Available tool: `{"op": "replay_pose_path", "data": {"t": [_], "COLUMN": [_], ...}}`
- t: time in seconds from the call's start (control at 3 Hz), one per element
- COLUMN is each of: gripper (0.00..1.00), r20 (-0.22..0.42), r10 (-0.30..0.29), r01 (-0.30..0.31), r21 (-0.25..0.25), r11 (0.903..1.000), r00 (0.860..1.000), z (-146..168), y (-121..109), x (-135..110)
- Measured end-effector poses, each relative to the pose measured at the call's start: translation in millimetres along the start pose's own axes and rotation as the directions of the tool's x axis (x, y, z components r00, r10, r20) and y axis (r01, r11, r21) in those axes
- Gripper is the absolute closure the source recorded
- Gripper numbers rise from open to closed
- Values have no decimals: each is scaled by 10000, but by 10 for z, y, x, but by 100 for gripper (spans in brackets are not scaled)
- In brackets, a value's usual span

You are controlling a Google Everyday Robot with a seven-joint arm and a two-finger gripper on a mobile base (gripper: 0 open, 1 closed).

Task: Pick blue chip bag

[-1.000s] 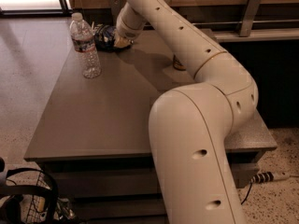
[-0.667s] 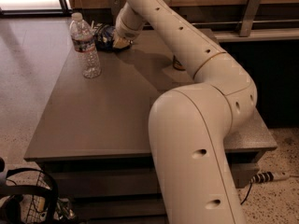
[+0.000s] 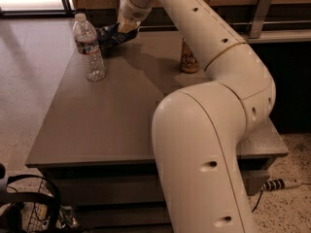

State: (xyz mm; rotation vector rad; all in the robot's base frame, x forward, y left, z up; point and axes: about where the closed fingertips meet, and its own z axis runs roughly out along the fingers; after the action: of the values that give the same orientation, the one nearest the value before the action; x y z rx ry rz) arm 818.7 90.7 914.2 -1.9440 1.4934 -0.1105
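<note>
The blue chip bag [image 3: 108, 36] is a dark crumpled foil bag at the far left of the table, just behind the water bottle. My gripper [image 3: 123, 31] reaches down onto the bag's right end and is shut on it. The bag hangs slightly above the table with a shadow under it. The fingers are in view below the wrist, only their tips hidden by the bag.
A clear plastic water bottle [image 3: 89, 47] stands upright just left and in front of the bag. A gold-orange can [image 3: 188, 62] stands at the back right, partly behind my arm. The grey table [image 3: 107, 120] has a wall rail behind it. A wire basket [image 3: 29, 208] sits on the floor at lower left.
My wrist and gripper have risen a little, and the blue chip bag has come up with them. The bottle and can have not moved.
</note>
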Motion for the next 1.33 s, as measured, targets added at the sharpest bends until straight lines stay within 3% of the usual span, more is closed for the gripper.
{"op": "replay_pose_path", "data": {"t": [0.33, 0.67, 1.33], "gripper": [100, 100, 100], "r20": [-218, 140, 491], "r10": [-580, -1202, -1844], "r01": [581, 1197, 1783], "r21": [41, 360, 1085], "r11": [9983, 9922, 9780], "r00": [9981, 9926, 9816], "z": [-429, -894, -1421], "y": [-95, -195, -331], "x": [-141, -299, -443]}}
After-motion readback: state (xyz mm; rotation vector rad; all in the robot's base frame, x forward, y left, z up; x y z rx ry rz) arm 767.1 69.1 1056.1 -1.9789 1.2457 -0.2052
